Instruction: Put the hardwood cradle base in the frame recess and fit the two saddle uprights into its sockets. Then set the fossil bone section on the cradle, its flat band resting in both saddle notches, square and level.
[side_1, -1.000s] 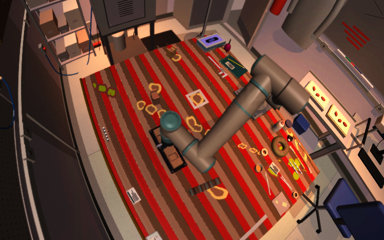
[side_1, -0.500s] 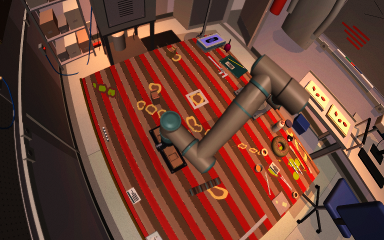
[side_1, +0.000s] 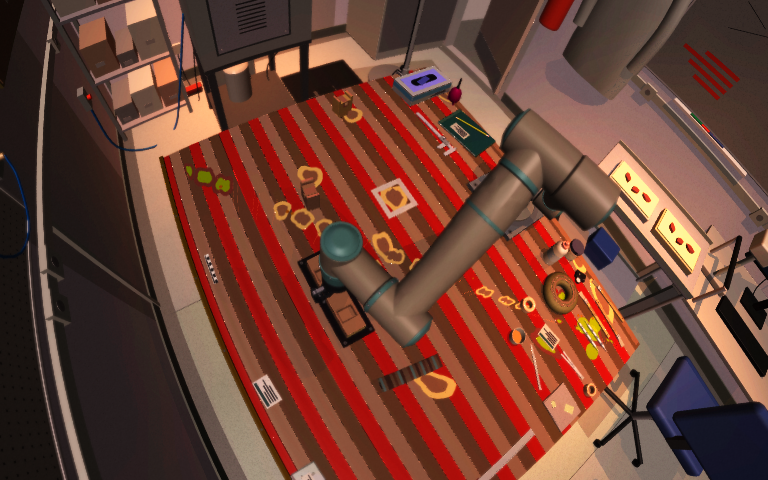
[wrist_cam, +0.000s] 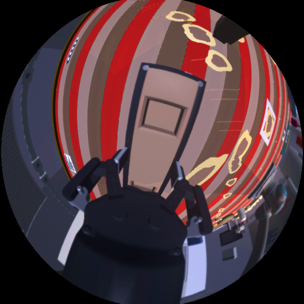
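The hardwood cradle base (wrist_cam: 163, 127) lies inside the dark frame (side_1: 334, 305), and my arm hides its far end from the side camera. One square socket (wrist_cam: 163, 115) shows in its top. A small brown upright (side_1: 310, 196) stands on the striped table beyond the frame. Another brown piece (side_1: 342, 104) stands near the far edge. The ribbed fossil bone section (side_1: 409, 373) lies on the table nearer the front edge. My gripper (wrist_cam: 150, 164) hovers over the middle of the base, open and holding nothing.
A blue box (side_1: 600, 247) sits at the right edge beside a bottle (side_1: 558, 251). A ring-shaped brown object (side_1: 560, 292), small tools and cards crowd the right side. A green book (side_1: 467, 132) and a purple-topped device (side_1: 422, 83) lie at the far end.
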